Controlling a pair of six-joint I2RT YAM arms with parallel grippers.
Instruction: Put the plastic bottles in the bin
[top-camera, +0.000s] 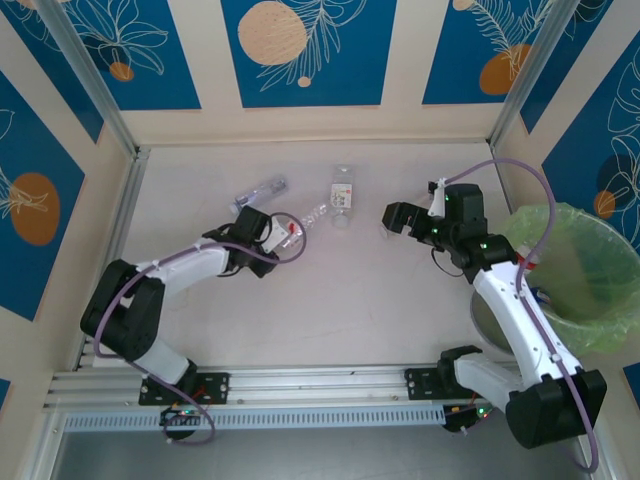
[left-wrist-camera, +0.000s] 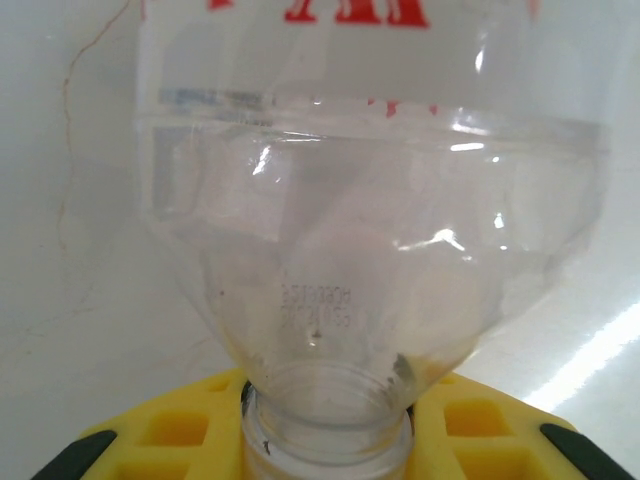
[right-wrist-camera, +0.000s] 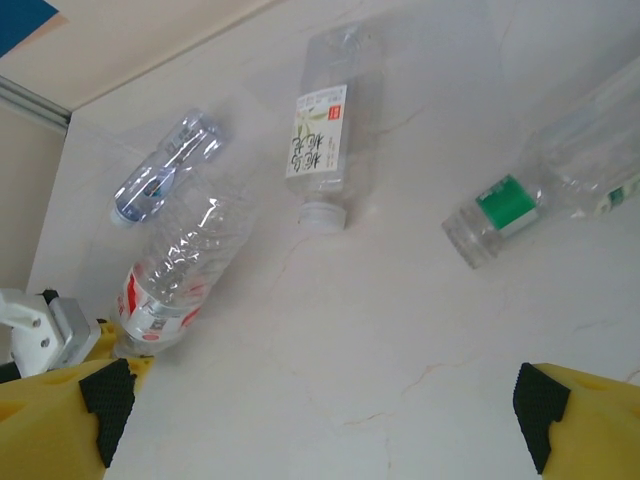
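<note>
While the red-labelled bottle lies with its uncapped neck between the closed fingers of the left gripper, the bin stands well apart at the right edge of the table.

The left fingers are closed, 1 on each side of the neck. The bottle's long axis runs straight away from them, so a plain squeeze holds it. The right gripper hangs spread and empty, nearer the bin and nearer the green-labelled bottle. The white-labelled bottle and the blue-labelled bottle lie flat beyond, making 4 bottles on the table. What the green-lined bin holds I cannot tell.
</note>
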